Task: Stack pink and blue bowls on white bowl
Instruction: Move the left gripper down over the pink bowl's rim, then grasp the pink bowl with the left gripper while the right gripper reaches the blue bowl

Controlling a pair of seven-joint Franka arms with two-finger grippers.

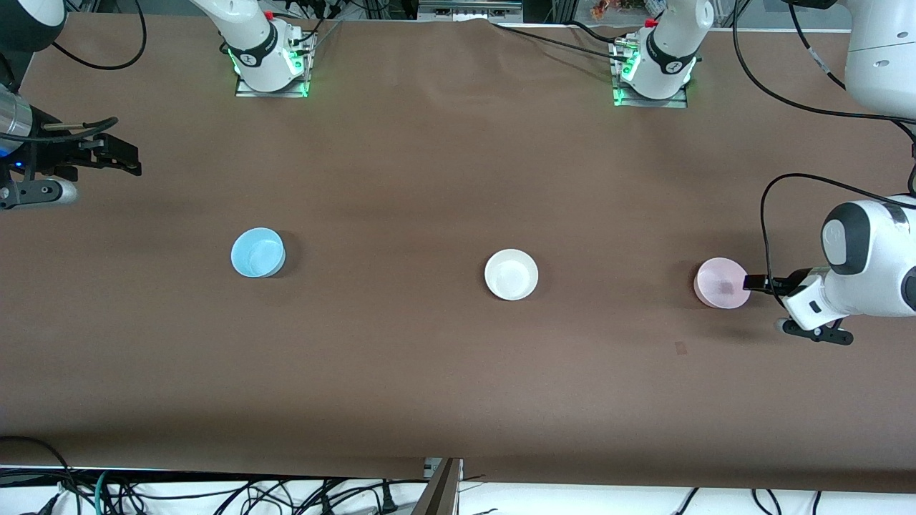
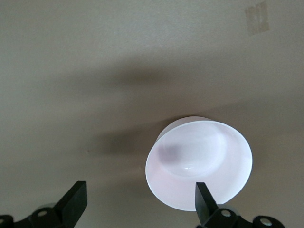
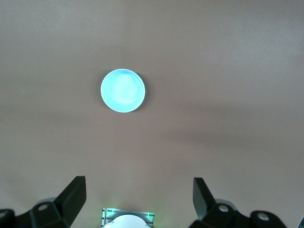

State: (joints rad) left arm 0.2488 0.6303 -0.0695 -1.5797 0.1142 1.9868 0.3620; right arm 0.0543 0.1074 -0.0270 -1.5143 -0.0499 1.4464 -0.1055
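On a brown surface [image 1: 444,372], three small bowls sit in a row, well apart: the white bowl [image 1: 511,274] at the centre, the blue bowl [image 1: 257,252] at its nine o'clock toward the right arm's end, and the pink bowl [image 1: 721,282] at its three o'clock toward the left arm's end. Nothing is stacked yet.

Low at the pink bowl's three o'clock edge, the left gripper [image 1: 751,282] hangs with its fingers [image 2: 204,202] spread and nothing held; the left wrist view shows one finger just over the bowl's rim and the other well clear of it.

At the surface's nine o'clock edge, the right gripper [image 1: 118,156] waits above the cloth, likewise released and empty, the blue bowl in plain sight of its wrist camera.

By all appearances the step in hand is the reach for the pink bowl. The next move would call for lowering the left gripper so that one finger goes inside the wall and one outside, pinching the rim, then lifting and carrying the bowl to nest squarely in the white one. A shallow bite could tip so light a bowl.
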